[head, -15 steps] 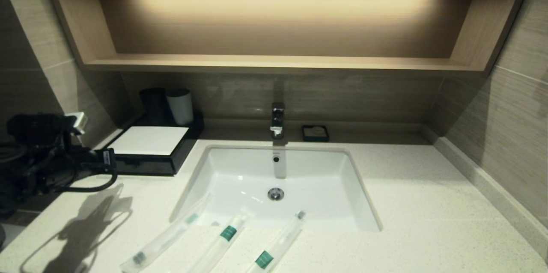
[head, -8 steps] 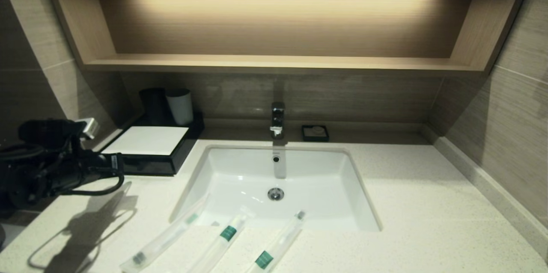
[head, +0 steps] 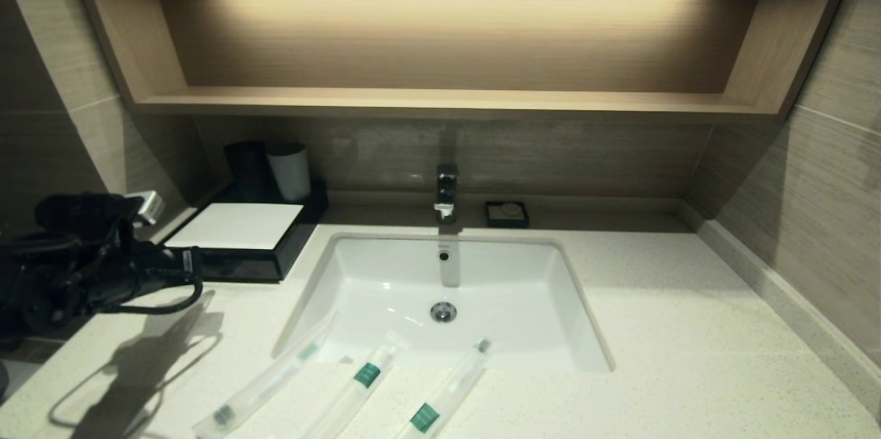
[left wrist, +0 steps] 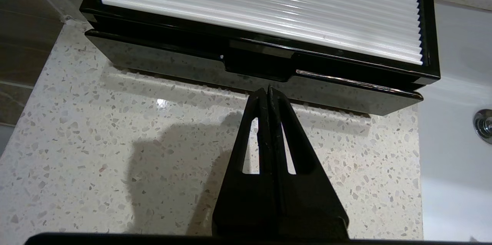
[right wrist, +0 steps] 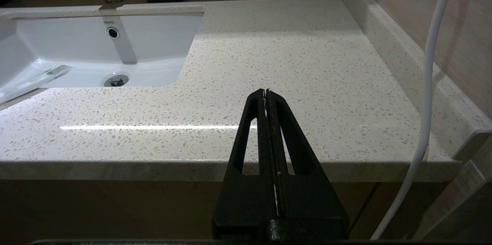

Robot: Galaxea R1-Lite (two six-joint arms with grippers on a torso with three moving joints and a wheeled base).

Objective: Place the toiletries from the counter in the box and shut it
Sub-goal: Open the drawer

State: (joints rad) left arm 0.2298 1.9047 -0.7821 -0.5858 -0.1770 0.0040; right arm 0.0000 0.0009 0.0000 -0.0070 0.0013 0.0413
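Note:
Three toiletries in clear sleeves lie on the counter (head: 688, 329) at the sink's near rim: one with a dark tip (head: 265, 380) and two with green bands (head: 358, 384) (head: 440, 394). The black box (head: 275, 257) with its white top panel stands at the back left, its drawer pushed in. My left gripper (head: 196, 265) is shut and empty. In the left wrist view its tips (left wrist: 268, 89) sit just short of the notch in the drawer front (left wrist: 173, 60). My right gripper (right wrist: 266, 91) is shut and empty, low by the counter's front edge on the right.
A white sink (head: 482, 336) with a faucet (head: 447, 191) fills the counter's middle. A small black soap dish (head: 507, 214) sits behind it. A black cup (head: 248, 167) and a white cup (head: 290, 170) stand behind the box. A wooden shelf (head: 440, 100) hangs above.
My left arm has moved right and forward toward the box front, mostly in the first half second. The toiletries and the box have not moved.

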